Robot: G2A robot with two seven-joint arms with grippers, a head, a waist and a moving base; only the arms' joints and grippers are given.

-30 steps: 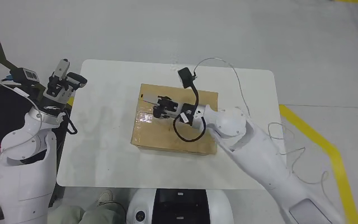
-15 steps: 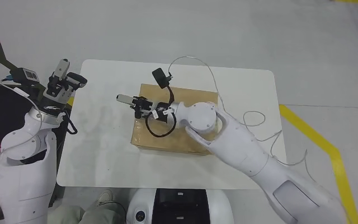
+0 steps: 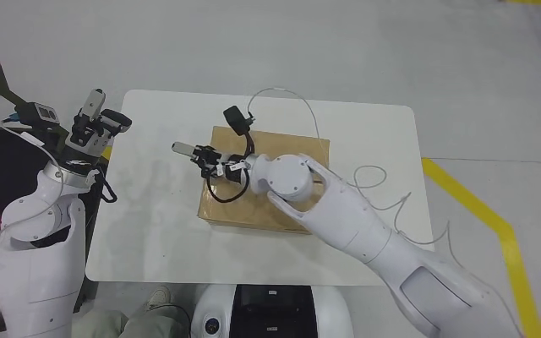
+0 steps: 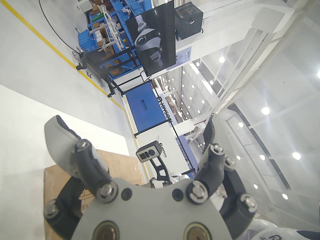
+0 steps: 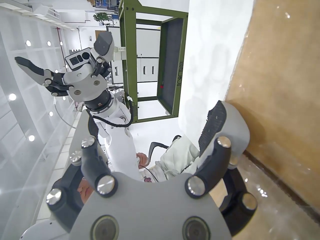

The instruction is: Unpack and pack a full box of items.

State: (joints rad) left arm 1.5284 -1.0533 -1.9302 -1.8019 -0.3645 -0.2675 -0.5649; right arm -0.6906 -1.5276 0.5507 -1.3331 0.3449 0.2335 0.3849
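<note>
A closed brown cardboard box (image 3: 254, 198) lies in the middle of the white table (image 3: 144, 228); shiny tape (image 5: 265, 201) runs over its top. My right arm stretches across the box top. My right gripper (image 3: 193, 155) is open and holds nothing, just past the box's left edge over bare table. One of its fingertips (image 5: 216, 116) is close to the box's edge (image 5: 275, 76). My left gripper (image 3: 108, 110) is held up off the table's far left corner, open and empty, also showing as the left gripper (image 5: 62, 68). The box (image 4: 112, 161) lies to the right of my left gripper (image 4: 135, 136).
A thin cable (image 3: 287, 93) loops from the right wrist over the table's back part, and more cable (image 3: 380, 182) trails to the right of the box. A green-framed cart (image 5: 150, 63) stands beyond the table's left side. Yellow floor tape (image 3: 478, 207) runs at the right.
My right arm has swept left across the box top, from above its middle to beyond its left edge. The left arm has stayed still.
</note>
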